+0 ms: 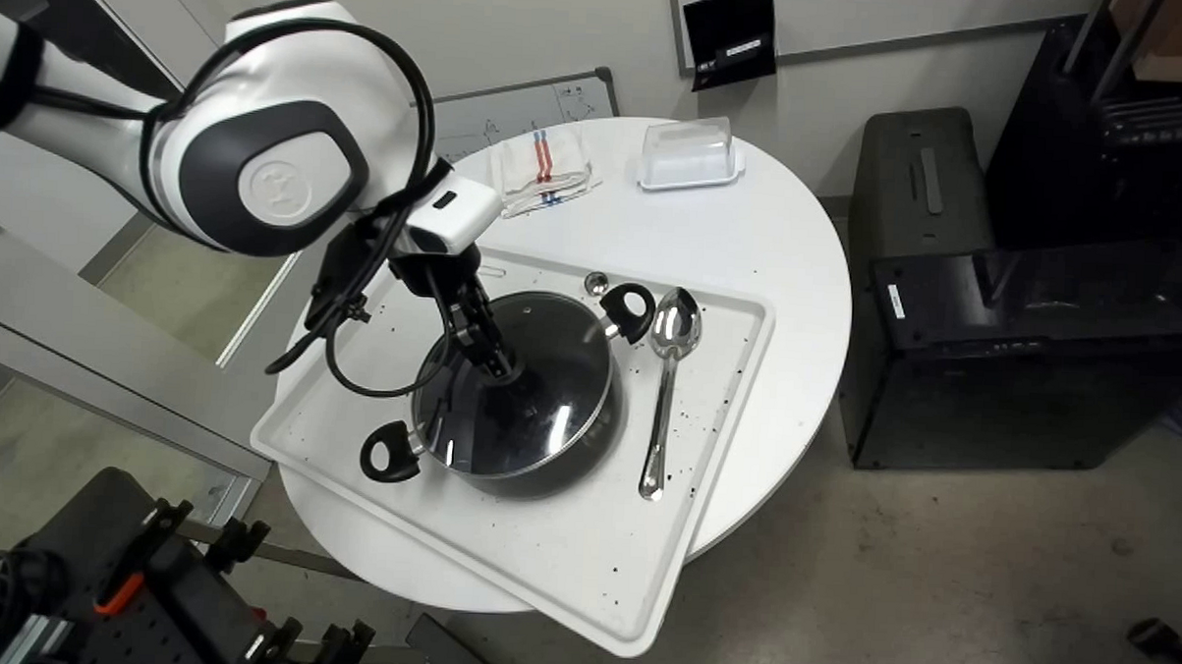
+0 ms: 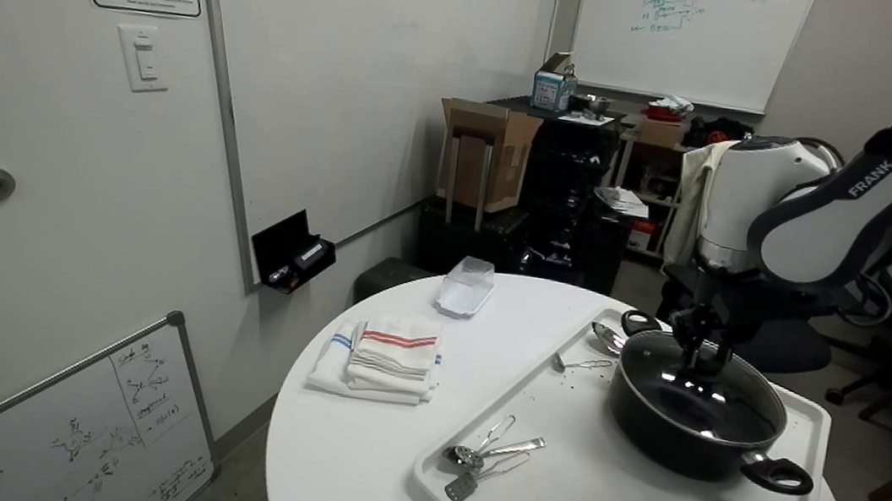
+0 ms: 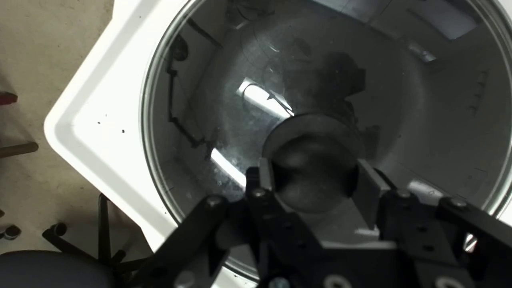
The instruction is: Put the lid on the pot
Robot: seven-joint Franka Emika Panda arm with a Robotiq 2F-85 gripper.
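The black pot (image 1: 558,480) stands on the tray, and it also shows in an exterior view (image 2: 657,438). The clear glass lid (image 1: 534,423) lies over the pot's opening, about level with the rim, in both exterior views (image 2: 671,393). In the wrist view the lid (image 3: 424,132) fills most of the picture and covers the pot's inside. My gripper (image 3: 314,176) points down at the lid's centre. Its two fingers stand on either side of the dark round knob (image 3: 314,154) and appear to touch it. The gripper also shows in both exterior views (image 1: 499,370) (image 2: 706,361).
The white tray (image 1: 622,579) lies on a round white table (image 1: 799,280). A large silver spoon (image 1: 671,340) lies beside the pot. Several small utensils (image 2: 476,458) lie near the tray's edge. Folded towels (image 2: 396,355) and a clear-covered dish (image 2: 467,289) stand off the tray.
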